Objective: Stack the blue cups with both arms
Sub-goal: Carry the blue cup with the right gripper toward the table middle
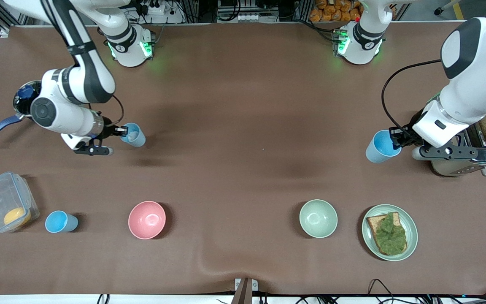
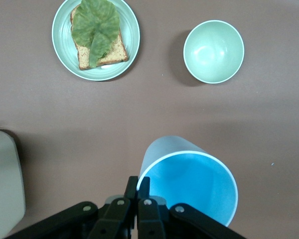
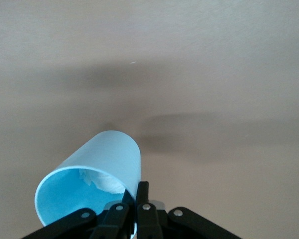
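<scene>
My work surface is a table [image 1: 243, 105] covered edge to edge in a brown cloth, with a raised wrinkle at the edge nearest the front camera. Above my bases run metal frame rails [image 1: 192, 10], power strips [image 1: 243, 17] and cables. Lighting is even, casting soft shadows.

Front view: high camera, looking steeply down over the whole counter [image 1: 243, 126], arm bases along its top edge. Left wrist view: close above its hand, facing down; shares the green bowl [image 2: 214, 51] [image 1: 318, 218] and sandwich plate [image 2: 60, 50] [image 1: 369, 240] with the front view. Right wrist view: close, mostly bare counter (little shared).
</scene>
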